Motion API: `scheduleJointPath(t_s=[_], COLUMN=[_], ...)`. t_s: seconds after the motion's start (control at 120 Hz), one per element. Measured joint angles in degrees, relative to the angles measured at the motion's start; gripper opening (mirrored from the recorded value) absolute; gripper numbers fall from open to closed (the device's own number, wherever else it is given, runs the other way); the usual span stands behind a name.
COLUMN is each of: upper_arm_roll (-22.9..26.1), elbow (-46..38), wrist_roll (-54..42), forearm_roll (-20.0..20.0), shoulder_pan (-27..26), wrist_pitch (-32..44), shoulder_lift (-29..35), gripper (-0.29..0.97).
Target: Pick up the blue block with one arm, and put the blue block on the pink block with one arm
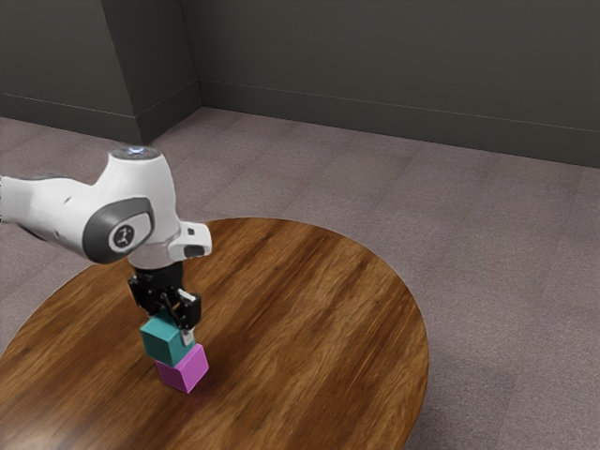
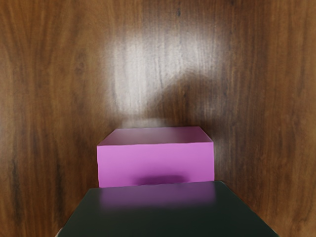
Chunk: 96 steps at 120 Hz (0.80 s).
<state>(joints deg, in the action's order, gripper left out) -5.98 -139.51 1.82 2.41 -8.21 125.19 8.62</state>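
gripper (image 1: 172, 323): fingers clamped on the blue block (image 1: 166, 340) | blue block: directly atop the pink block (image 1: 185, 368), contact unclear | pink block: on the wooden table (image 1: 309, 309), below the gripper

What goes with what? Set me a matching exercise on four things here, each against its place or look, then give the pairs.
1 blue block
2 pink block
3 gripper
4 table

a round, brown wood
b lower one of the stack, on the wood
c black, closed on the upper cube
d upper one of the stack

Pairs: 1-d, 2-b, 3-c, 4-a
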Motion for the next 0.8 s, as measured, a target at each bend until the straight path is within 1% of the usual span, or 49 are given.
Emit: scheduleJointPath(t_s=[0.167, 0.617, 0.8], upper_arm_roll=[0.0, -0.09, -0.16], elbow=[0.0, 0.88, 0.62], wrist_roll=[-0.11, -0.29, -0.28], forearm_roll=[-0.07, -0.26, -0.3], shoulder_pan=[0.03, 0.04, 0.01], wrist_pitch=[0.96, 3.44, 4.14], shoulder_lift=[-1.76, -3.39, -2.55], gripper=[0.29, 0.29, 0.29])
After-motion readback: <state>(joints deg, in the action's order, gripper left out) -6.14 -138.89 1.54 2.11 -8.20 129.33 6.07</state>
